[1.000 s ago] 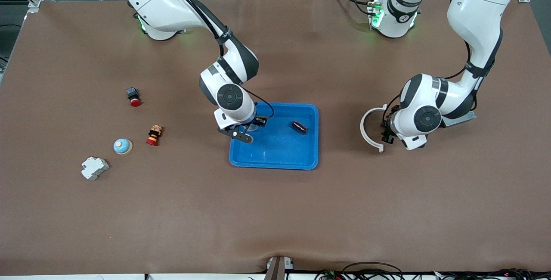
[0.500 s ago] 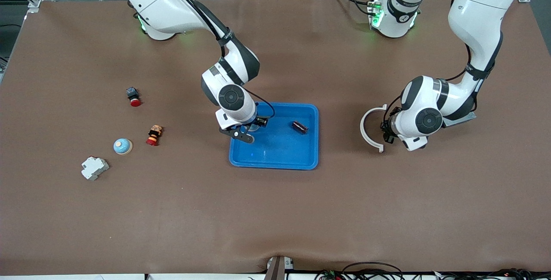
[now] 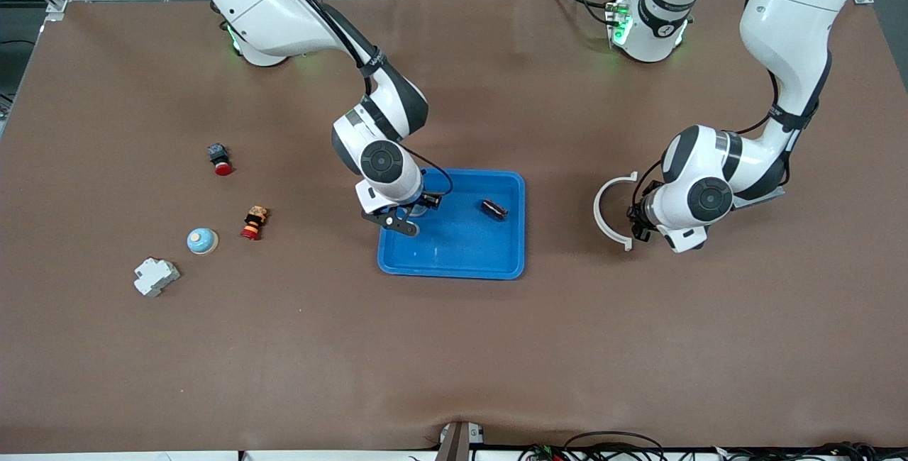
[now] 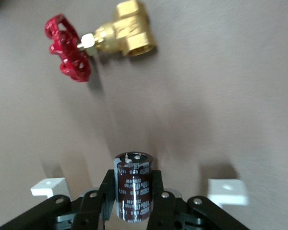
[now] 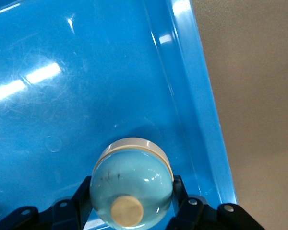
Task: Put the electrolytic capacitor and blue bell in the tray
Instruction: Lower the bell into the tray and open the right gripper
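The shallow blue plastic tray [image 3: 454, 264] sits mid-table; a dark cylindrical electrolytic capacitor [image 3: 494, 208] lies in it, toward the left arm's end; the right gripper [image 5: 132, 203] holds a pale-blue domed bell [image 5: 132, 184] over the tray's other end; the left gripper [image 4: 133, 194] grips a second dark capacitor [image 4: 133, 175] above bare table, beside a white curved plastic piece [image 3: 608, 213], with a brass valve [image 4: 98, 45] near; toward the right arm's end lie a red push-button [image 3: 220, 159], a red-and-yellow button [image 3: 253, 223], a second blue bell [image 3: 202, 240] and, nearest the front camera, a white plastic block [image 3: 155, 276].

1 tray [image 3: 461, 245], 2 capacitors [image 3: 494, 208] [image 4: 132, 186], 2 blue bells [image 3: 202, 240] [image 5: 132, 188], 2 red btns [image 3: 220, 160] [image 3: 253, 223], 1 breaker [image 3: 156, 276], 1 white arc [image 3: 608, 211], 1 brass valve [image 4: 120, 32].
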Controlling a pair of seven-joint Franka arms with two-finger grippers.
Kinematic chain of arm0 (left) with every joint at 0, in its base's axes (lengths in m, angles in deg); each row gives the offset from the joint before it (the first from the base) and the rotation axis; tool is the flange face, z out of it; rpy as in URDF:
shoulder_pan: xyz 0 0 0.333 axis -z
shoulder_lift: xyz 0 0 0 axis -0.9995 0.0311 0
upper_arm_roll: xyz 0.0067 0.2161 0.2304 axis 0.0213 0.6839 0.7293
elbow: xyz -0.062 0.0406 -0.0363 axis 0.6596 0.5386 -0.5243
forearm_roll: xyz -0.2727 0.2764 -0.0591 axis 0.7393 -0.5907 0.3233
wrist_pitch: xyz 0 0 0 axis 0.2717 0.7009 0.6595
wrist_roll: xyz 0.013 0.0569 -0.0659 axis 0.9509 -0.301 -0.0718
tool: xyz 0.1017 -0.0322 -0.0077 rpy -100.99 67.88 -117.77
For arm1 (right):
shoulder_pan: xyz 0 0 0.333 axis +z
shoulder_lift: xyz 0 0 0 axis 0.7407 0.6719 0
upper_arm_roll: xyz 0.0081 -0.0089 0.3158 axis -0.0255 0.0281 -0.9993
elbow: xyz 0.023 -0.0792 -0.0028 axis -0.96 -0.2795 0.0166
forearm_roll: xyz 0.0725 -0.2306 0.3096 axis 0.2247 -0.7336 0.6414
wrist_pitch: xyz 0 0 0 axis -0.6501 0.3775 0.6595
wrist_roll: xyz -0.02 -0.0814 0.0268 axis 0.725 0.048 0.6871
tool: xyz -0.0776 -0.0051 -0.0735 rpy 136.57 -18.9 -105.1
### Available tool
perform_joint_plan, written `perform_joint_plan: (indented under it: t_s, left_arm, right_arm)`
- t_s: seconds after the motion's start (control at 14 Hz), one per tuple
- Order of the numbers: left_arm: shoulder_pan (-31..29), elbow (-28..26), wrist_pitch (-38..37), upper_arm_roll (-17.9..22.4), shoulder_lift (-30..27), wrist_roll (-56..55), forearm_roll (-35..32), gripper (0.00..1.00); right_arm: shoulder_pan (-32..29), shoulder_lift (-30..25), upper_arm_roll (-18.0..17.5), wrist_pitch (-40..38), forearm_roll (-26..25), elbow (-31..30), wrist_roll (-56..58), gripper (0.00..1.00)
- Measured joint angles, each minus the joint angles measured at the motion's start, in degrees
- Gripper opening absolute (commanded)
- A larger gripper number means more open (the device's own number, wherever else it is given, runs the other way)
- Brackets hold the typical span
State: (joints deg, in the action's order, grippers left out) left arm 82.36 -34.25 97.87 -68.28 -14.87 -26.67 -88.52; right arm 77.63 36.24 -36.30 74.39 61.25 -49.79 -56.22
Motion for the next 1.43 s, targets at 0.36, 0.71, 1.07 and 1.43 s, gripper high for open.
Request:
perform_joint_plan:
  t_s: [0.36, 0.71, 1.07, 1.43]
  left_arm:
    - [0.0, 3.0, 0.0, -0.9, -1.3, 2.4, -0.2, 0.0]
    - [1.4, 7.5, 0.0, -3.8, -1.7, 2.1, -0.2, 0.0]
    - [8.3, 12.4, 0.0, -4.3, 0.2, -3.4, -0.2, 0.0]
    - [15.3, 23.5, 0.0, -4.3, 8.8, -14.7, -0.2, 0.0]
  right_arm:
    - [0.0, 0.0, 0.0, 0.0, 0.0, 0.0, 0.0, 1.0]
    - [0.0, 0.0, 0.1, -0.3, 0.0, 0.8, 0.0, 1.0]
    - [-2.2, -4.6, 0.9, -10.9, -0.1, 3.3, 3.3, 1.0]
    - [-8.7, -14.8, 1.2, -23.0, -0.1, 3.4, 12.6, 1.0]
